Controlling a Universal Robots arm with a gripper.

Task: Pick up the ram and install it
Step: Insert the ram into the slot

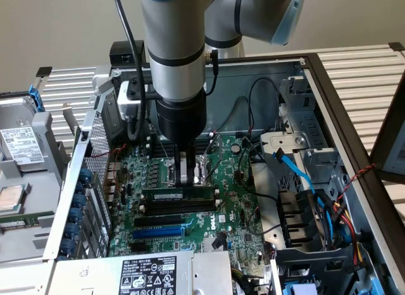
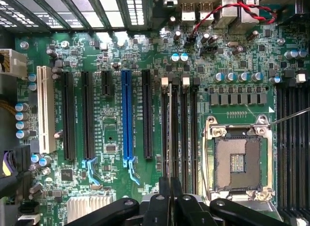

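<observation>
1. A pale slatted bench (image 1: 364, 67) carries an open computer case (image 1: 335, 99), and behind it is a plain wall.
2. Between the case walls, the free room lies above the green motherboard (image 1: 215, 222). On the exterior view's right, a drive cage (image 1: 304, 225) with blue and black cables crowds the edge.
3. The board holds the ram (image 1: 180, 197). It stands on its edge in a long black slot, between the blue expansion slot (image 2: 127, 114) and the empty processor socket (image 2: 240, 160).
4. The tool (image 1: 187, 175) hangs straight above. We see its fingers (image 2: 164, 197) closed narrowly on the ram's upper edge, near the middle.
</observation>
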